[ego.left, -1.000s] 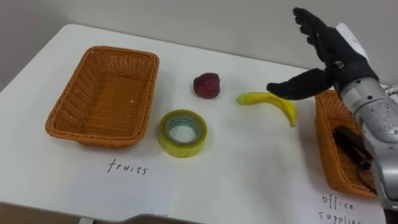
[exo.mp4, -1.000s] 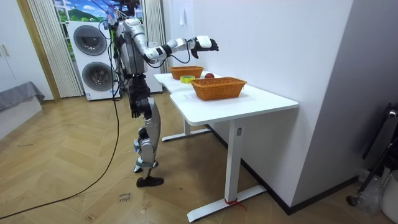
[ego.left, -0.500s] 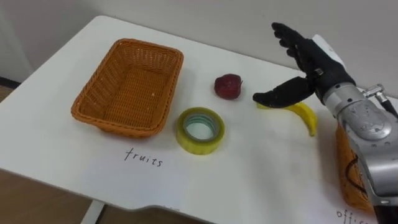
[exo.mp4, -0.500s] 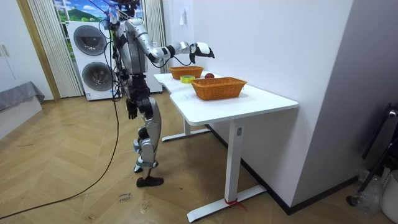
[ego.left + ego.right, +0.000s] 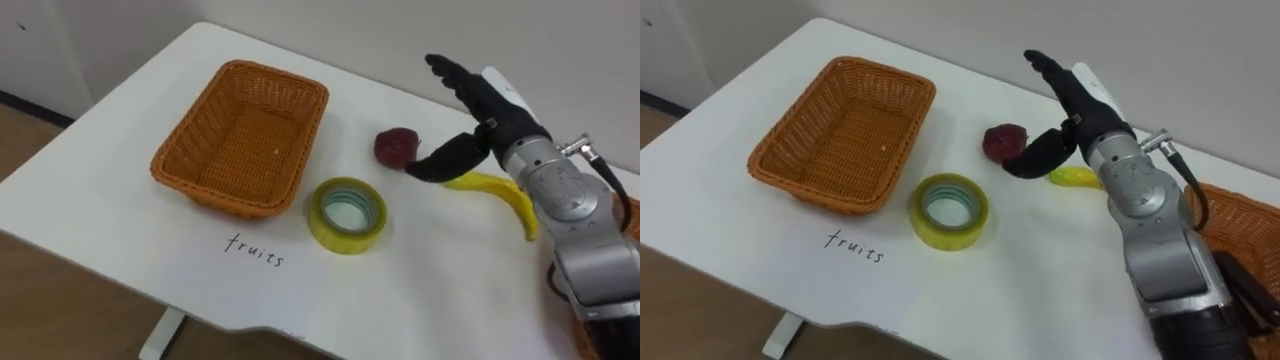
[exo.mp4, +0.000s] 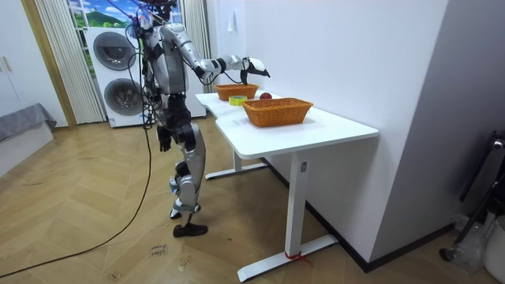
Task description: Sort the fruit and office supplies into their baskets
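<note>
Right hand point(image 5: 490, 115), fingers spread wide, hovers near the round red fruit point(image 5: 396, 147) and curved banana point(image 5: 505, 193).

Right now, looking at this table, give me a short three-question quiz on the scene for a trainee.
1. True or false: the fruits basket is empty.
2. Fill in: the right robot hand, raised beside the red fruit and the banana, has its fingers ____.
3. Which thing lies closest to the fruits basket? A) banana B) tape roll C) red fruit
Key: 1 true; 2 open; 3 B.
</note>
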### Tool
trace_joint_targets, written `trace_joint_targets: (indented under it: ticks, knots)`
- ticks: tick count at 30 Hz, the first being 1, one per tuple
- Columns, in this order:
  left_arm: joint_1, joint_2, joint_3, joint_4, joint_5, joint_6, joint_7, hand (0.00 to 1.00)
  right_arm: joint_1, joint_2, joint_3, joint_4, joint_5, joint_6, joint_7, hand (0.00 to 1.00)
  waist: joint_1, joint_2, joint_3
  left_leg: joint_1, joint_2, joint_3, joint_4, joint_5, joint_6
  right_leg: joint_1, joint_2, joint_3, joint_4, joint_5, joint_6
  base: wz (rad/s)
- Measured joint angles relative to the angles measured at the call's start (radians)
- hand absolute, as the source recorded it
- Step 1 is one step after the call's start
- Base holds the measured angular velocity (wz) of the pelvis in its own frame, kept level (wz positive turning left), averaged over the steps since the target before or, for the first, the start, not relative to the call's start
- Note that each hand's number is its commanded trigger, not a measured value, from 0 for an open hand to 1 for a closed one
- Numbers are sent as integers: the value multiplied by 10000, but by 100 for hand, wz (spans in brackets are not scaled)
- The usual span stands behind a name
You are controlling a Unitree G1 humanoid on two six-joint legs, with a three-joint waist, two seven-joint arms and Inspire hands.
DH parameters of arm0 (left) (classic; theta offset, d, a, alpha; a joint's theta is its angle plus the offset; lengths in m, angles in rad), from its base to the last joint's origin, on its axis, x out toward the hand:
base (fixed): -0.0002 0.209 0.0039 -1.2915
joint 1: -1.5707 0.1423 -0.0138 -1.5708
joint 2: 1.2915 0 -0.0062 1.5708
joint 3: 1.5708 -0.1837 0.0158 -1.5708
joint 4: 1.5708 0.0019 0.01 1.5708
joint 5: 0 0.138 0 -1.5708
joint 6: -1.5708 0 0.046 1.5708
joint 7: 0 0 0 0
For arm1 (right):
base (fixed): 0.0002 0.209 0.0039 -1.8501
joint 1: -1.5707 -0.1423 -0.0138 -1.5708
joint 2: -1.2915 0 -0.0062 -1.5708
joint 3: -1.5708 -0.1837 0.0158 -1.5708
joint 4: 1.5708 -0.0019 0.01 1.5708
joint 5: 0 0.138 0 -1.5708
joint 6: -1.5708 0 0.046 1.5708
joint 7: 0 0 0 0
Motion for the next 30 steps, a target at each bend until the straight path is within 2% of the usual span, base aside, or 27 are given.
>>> trace_joint_targets:
  ticks: [4,10,23,26,30]
  knots:
    - [205,-33,-2,-26,438,118,11,0,-2,1,42,1,-50,0,-294,0,216,7,5,-20,0,-26,58,-1,-2,22,-9,-118,0,0,0,2]
    - [417,-9,1,-260,768,244,13,0,-23,4,375,1,-95,0,-385,0,243,-8,-7,-78,-9,-25,127,2,-3,23,7,-183,-6,0,1,0]
    - [404,85,-300,8,735,174,-206,0,-51,160,1242,3,-272,-9,-574,0,248,-20,-14,-262,-17,-16,209,6,-11,-51,10,-193,-156,1,-1,0]
    - [356,80,-305,2,739,164,-256,0,-51,176,1316,97,-243,-9,-585,0,469,-30,-21,-262,-13,12,206,5,-9,-58,0,-194,-158,2,-2,0]
    - [357,97,-347,7,640,164,-259,0,-51,214,1524,133,-244,-10,-584,0,487,-35,-22,-272,-15,-17,207,4,-8,-57,2,-230,-158,2,-1,1]
